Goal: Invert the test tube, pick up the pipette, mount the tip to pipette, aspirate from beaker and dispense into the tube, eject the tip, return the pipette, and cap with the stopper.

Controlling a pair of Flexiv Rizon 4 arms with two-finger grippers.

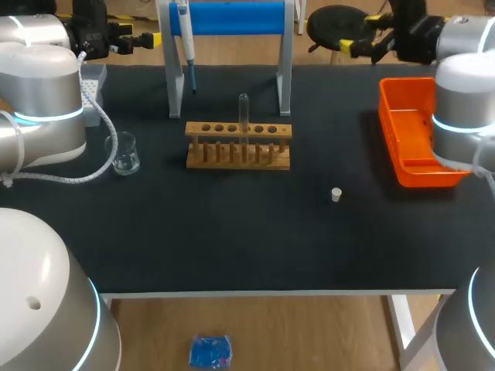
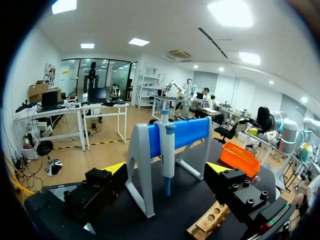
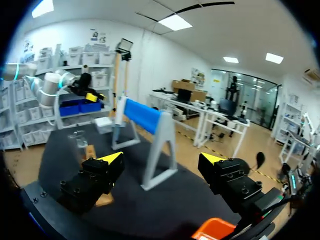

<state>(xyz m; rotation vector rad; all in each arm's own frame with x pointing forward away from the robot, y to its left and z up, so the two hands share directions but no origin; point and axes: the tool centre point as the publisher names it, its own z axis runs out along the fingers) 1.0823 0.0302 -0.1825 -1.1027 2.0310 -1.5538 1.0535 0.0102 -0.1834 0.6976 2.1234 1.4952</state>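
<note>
The tube stands in the wooden rack at the middle of the table. Its top end looks rounded, so I judge it mouth down and the first step, turning it over, not yet done.

Just beyond the rack, the pipette hangs on the far blue stand, no tip mounted as far as I can see. The beaker sits left of the rack, well apart from it. The stopper lies on the table right of the rack and nearer. The orange bin is at the right edge, and a pale box, likely the tips, at the far left.

My left gripper hangs at the far left with fingers spread and nothing between them, looking across at the pipette. My right gripper is at the far right, also spread and empty.

By my reading nothing is begun: inverting, fetching the pipette, tipping, filling, ejecting, returning and capping are all left.
</note>
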